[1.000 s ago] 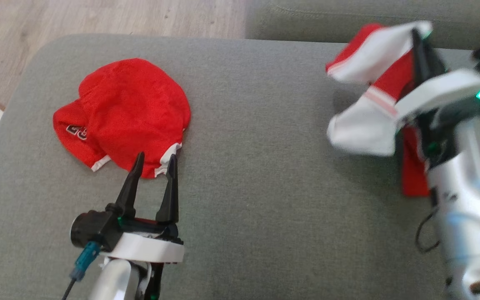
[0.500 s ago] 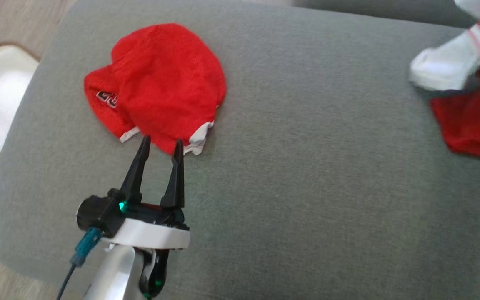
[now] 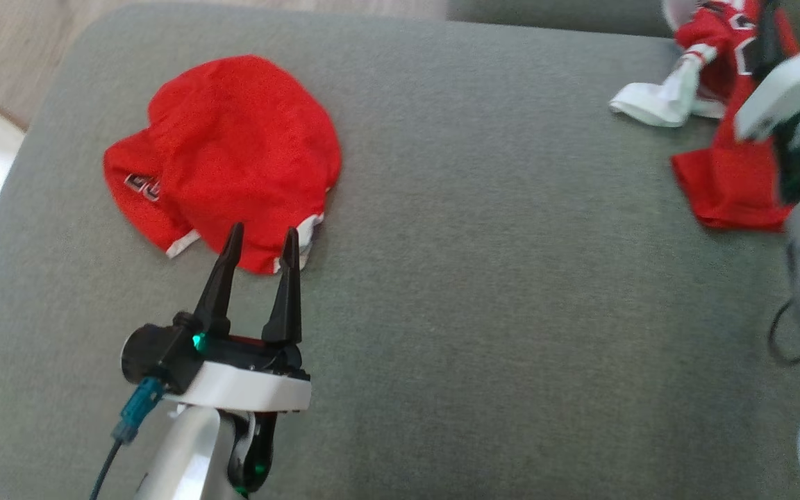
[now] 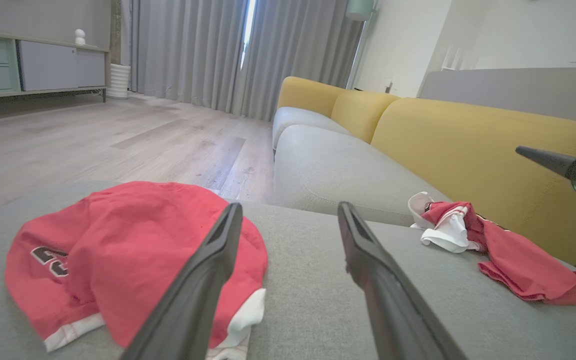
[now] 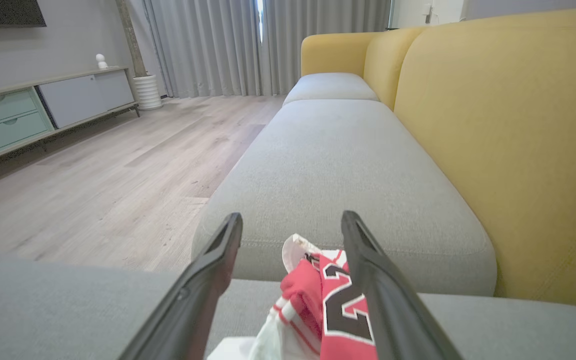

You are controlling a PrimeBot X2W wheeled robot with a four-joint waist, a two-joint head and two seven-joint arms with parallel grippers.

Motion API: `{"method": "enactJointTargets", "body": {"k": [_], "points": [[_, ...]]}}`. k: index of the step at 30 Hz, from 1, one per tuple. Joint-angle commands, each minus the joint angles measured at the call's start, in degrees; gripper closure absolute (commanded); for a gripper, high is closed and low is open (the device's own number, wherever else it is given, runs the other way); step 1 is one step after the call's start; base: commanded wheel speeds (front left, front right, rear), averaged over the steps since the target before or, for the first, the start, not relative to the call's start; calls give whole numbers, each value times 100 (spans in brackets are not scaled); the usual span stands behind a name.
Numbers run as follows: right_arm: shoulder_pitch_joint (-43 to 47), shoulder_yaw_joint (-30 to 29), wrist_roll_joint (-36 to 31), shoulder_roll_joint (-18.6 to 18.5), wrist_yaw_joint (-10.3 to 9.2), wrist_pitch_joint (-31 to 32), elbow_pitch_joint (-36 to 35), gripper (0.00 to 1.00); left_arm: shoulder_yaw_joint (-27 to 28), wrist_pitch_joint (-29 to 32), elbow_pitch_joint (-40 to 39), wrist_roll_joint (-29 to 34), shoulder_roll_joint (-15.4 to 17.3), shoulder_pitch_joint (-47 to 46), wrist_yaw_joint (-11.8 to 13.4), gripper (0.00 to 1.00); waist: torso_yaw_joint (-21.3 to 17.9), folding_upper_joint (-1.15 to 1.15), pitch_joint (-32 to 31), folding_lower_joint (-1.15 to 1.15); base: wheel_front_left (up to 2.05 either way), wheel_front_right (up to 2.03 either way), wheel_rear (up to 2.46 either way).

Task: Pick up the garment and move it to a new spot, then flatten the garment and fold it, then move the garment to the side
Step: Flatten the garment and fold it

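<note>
left pincer [image 3: 263, 229] sitting wide open and empty at 7 o'clock, tips pointing at second red garment [image 3: 233, 153] | garment [image 3: 719, 187] lying crumpled on grey sofa seat [image 3: 476, 278] at 2 o'clock, showing red cloth, white trim, black numeral | right pincer [image 5: 292, 216] hanging spread above it, gripping nothing

Seat [image 3: 483, 278]: grey cushion, rounded corners.
Backrest [image 5: 493, 125]: yellow, rising behind the seat.
Floor [image 5: 118, 175]: pale wood planks.
Curtains [image 4: 193, 50]: grey, drawn, with a thin gap of daylight.
Cabinet [image 5: 43, 110]: low, against the wall.
Vase [image 5: 147, 91]: white, ribbed, beside the cabinet.
</note>
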Motion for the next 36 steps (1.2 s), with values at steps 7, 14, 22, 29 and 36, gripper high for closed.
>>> {"method": "enactJointTargets", "body": {"k": [7,14,22,29,36], "points": [[1542,873,701,451,-4,-768,-1115,0,288,-54,-207,84,37,61,77,0,-535,0,-486,0,0,0,0],[3062,988,816,750,-4,-866,-2341,0,434,-54,-247,173,37,278,83,0,-827,0,-681,0,0,0,0],[3746,878,496,895,-4,-506,-3241,0,399,-54,-273,226,37,243,43,0,-854,0,-621,0,0,0,0],[3546,331,154,948,-4,18,-3176,0,294,-54,-231,204,37,173,21,0,-546,0,-371,0,0,0,0],[2989,-478,-408,991,-4,328,-2438,0,222,-54,-194,167,37,53,2,0,-194,0,-102,0,0,0,0]]}}
